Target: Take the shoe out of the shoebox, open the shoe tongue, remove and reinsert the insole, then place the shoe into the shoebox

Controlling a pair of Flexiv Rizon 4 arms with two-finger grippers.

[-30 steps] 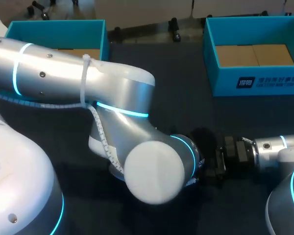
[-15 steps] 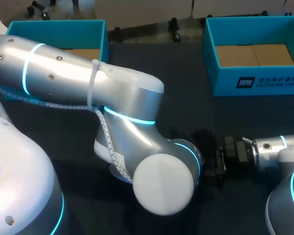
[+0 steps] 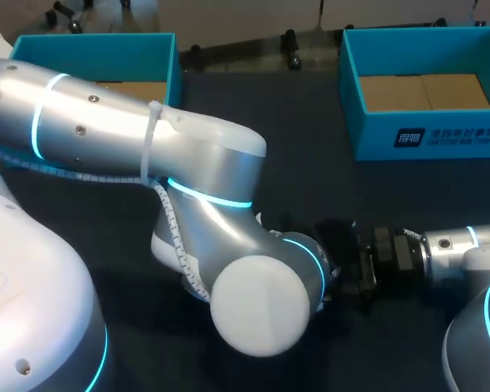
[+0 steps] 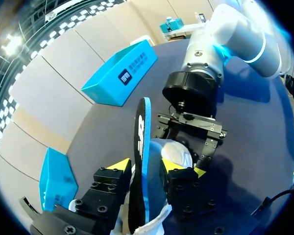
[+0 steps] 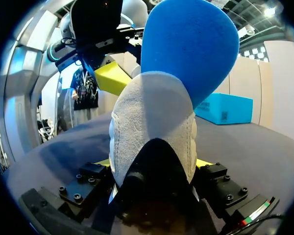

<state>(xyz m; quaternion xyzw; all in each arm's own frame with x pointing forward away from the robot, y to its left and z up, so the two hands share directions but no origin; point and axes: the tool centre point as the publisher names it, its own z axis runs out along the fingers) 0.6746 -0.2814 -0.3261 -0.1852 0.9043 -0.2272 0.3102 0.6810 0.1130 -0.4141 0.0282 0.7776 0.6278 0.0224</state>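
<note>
At the shoe (image 5: pixel 152 127) opening, the left gripper (image 4: pixel 146 167) straddles the upright blue insole (image 4: pixel 143 122), apparently for withdrawal or reinsertion, while the right gripper (image 5: pixel 152 164) clamps the shoe steady

Robot lab: arms (image 3: pixel 106 139) over dark table (image 3: pixel 294 122)

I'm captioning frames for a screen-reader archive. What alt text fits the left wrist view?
A blue insole stands edge-on, between the left gripper's part-open fingers, rising out of a white shoe that the right gripper clamps just ahead. A teal shoebox lies beyond, on the dark table.
</note>
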